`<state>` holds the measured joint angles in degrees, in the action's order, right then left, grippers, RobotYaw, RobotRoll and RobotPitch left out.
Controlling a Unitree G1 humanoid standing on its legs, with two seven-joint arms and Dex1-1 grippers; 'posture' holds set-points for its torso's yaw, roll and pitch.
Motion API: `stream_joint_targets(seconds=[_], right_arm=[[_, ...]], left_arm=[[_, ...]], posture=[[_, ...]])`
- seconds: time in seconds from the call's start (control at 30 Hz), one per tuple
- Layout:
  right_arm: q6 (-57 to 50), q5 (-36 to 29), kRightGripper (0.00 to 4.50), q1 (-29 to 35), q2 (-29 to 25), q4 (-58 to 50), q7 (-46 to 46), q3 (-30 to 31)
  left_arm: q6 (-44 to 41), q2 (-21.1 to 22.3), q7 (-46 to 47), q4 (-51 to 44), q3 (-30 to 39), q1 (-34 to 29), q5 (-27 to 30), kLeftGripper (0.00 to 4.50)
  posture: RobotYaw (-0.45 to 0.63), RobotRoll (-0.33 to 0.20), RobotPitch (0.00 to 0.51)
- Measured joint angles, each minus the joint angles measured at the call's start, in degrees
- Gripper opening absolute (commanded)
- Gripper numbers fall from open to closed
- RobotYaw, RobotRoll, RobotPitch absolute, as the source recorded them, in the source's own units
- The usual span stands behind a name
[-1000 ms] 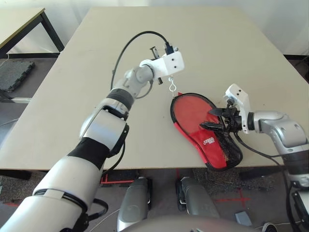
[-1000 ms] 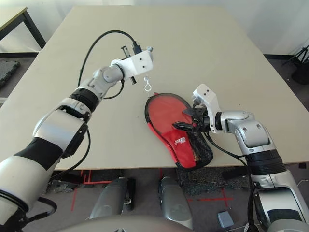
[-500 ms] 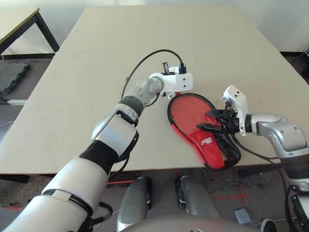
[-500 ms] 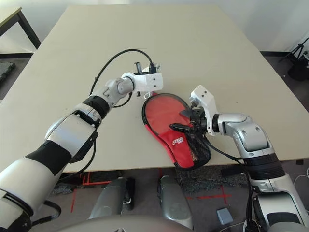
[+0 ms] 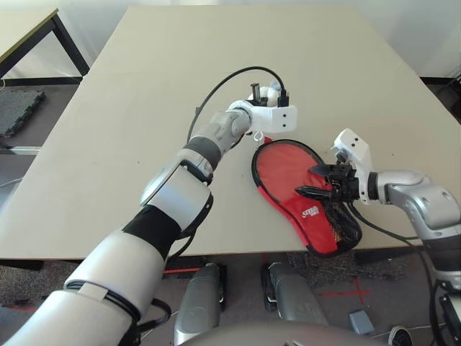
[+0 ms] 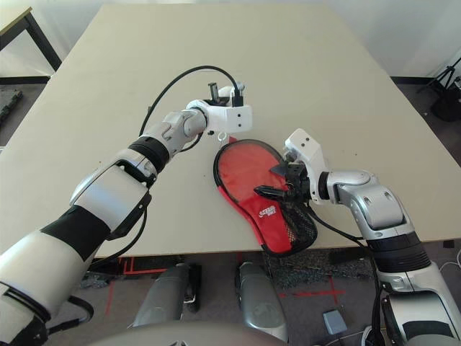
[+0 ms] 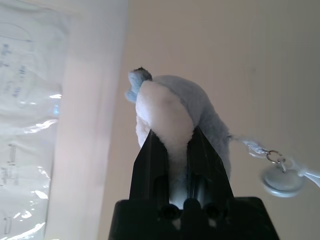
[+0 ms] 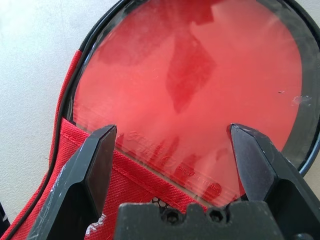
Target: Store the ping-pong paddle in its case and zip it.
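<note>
The case (image 5: 311,213) lies near the table's front right, red side up, with its black mesh pocket toward the front edge. It has a clear plastic window at its round end, where the ping-pong paddle's (image 8: 200,85) red face shows inside the black zipper edging; the handle is hidden under the red flap. My right gripper (image 5: 317,180) hovers open just over the flap and the face, with one finger (image 8: 100,150) on each side of the view. My left gripper (image 7: 170,137) is shut on a small grey-white plush toy, held just beyond the case's far edge. A cord with a metal ring (image 7: 282,180) dangles from the toy.
The beige table (image 5: 144,108) stretches wide to the left and far side. The case's narrow end reaches the front edge. A second table (image 5: 29,29) stands off to the far left, with a dark floor mat beneath it.
My left arm has brought the plush toy down and right, close to the case's far rim. The right gripper has stayed open over the case. The view shifted a little.
</note>
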<state>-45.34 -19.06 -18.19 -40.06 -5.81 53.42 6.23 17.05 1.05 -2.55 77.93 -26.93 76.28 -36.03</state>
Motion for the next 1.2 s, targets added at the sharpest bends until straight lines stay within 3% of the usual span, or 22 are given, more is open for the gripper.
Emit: stream_joint_targets(seconds=[0.2, 0.4, 0.6, 0.63, 0.7, 0.8, 1.07, 1.2], right_arm=[[0.0, 0.2, 4.5, 0.1, -0.8, -0.4, 0.0, 0.4], [0.0, 0.3, 4.5, -0.6, -0.9, -0.2, 0.0, 1.2], [0.1, 0.2, 4.5, -1.1, -0.9, 0.3, 0.1, 1.7], [0.1, 0.2, 4.5, -1.1, -0.9, 0.4, 0.2, 1.7], [0.2, 0.2, 4.5, -1.4, -0.9, 0.8, 0.4, 1.8], [0.3, 0.2, 4.5, -1.9, -0.8, 1.7, 1.0, 2.0], [1.5, 1.4, 4.5, -4.1, -0.1, 5.1, 2.7, 2.9], [2.4, 2.4, 4.5, -5.4, 0.3, 6.9, 3.6, 3.7]], left_arm=[[3.9, -2.6, -2.0, 0.0, 1.8, 0.2, 1.0, 0.16], [7.7, -6.2, -14.7, -0.2, 2.2, -3.2, 2.5, 0.16], [8.8, -5.5, -25.9, -0.7, 3.2, -4.8, 4.6, 0.16], [8.7, -5.1, -27.7, -0.8, 3.5, -4.8, 5.0, 0.51], [8.6, -4.1, -30.8, -1.1, 4.2, -4.8, 6.3, 0.67], [8.1, -2.7, -34.1, -1.9, 5.4, -4.9, 7.8, 1.38], [6.0, 0.2, -42.5, -4.2, 9.2, -6.3, 13.4, 4.4], [4.0, 1.8, -47.8, -6.5, 11.6, -8.0, 17.0, 4.46]], posture=[[-0.1, 0.0, 0.158], [-0.09, 0.0, 0.158], [-0.07, 0.0, 0.155], [-0.07, 0.0, 0.154], [-0.06, 0.0, 0.152], [-0.05, 0.0, 0.142], [-0.01, 0.0, 0.126], [0.01, 0.0, 0.121]])
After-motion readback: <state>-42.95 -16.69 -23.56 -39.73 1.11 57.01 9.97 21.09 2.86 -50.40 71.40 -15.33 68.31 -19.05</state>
